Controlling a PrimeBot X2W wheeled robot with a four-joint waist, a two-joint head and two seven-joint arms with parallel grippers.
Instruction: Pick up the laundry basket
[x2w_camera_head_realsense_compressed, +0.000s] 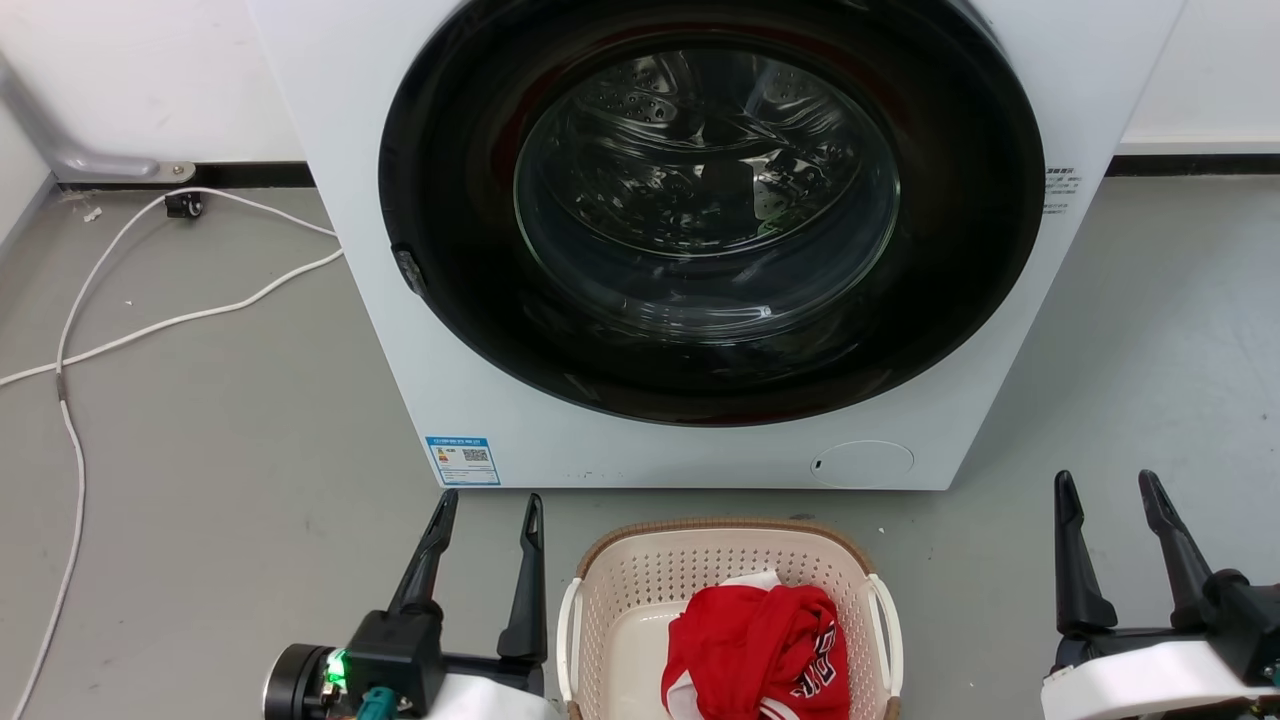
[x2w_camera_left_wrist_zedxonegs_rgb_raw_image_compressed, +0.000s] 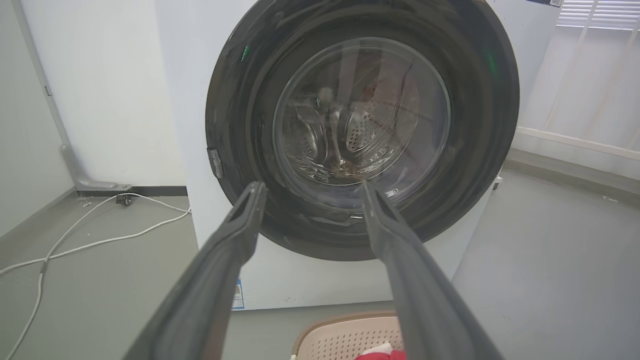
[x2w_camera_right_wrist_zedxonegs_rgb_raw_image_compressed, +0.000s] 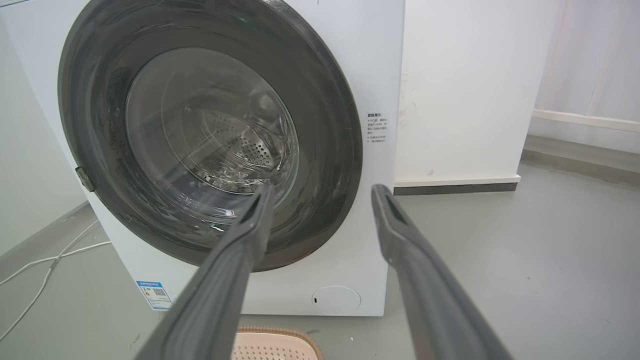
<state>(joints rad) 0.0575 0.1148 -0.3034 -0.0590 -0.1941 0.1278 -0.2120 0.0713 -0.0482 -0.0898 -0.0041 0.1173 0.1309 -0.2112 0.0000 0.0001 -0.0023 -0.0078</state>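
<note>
**Clerk:** Head view, entries?

**Checker:** One laundry basket (x2w_camera_head_realsense_compressed: 700, 527), cream with holed walls and a brown rim. It stands on the floor (x2w_camera_head_realsense_compressed: 230, 480) just in front of the washer (x2w_camera_head_realsense_compressed: 700, 450), between the two tools, and holds one red garment (x2w_camera_head_realsense_compressed: 755, 640). One left tool (x2w_camera_head_realsense_compressed: 490, 500), fingers spread and gripping nothing, just beside the basket's left handle (x2w_camera_head_realsense_compressed: 568, 640). One right tool (x2w_camera_head_realsense_compressed: 1105, 480), also spread and empty, well apart from the right handle (x2w_camera_head_realsense_compressed: 888, 630).

**Clerk:** Left wrist view?

**Checker:** Left tool (x2w_camera_left_wrist_zedxonegs_rgb_raw_image_compressed: 312, 187) released, aimed at the washer door. The basket's far rim (x2w_camera_left_wrist_zedxonegs_rgb_raw_image_compressed: 345, 320) sits at the bottom edge, below the fingers.

**Clerk:** Right wrist view?

**Checker:** Right tool (x2w_camera_right_wrist_zedxonegs_rgb_raw_image_compressed: 324, 190) released. A corner of the basket (x2w_camera_right_wrist_zedxonegs_rgb_raw_image_compressed: 270, 345) shows low down, beside its left finger.

**Clerk:** Progress?

**Checker:** As I judge it, nothing is done. The basket rests on the floor and neither handle is touched. Reaching, closing on it and lifting are all left to do.

**Clerk:** Surface and room?

**Checker:** Smooth grey floor. One white cable (x2w_camera_head_realsense_compressed: 150, 325) lies loose to the left. White walls with dark skirting.
</note>
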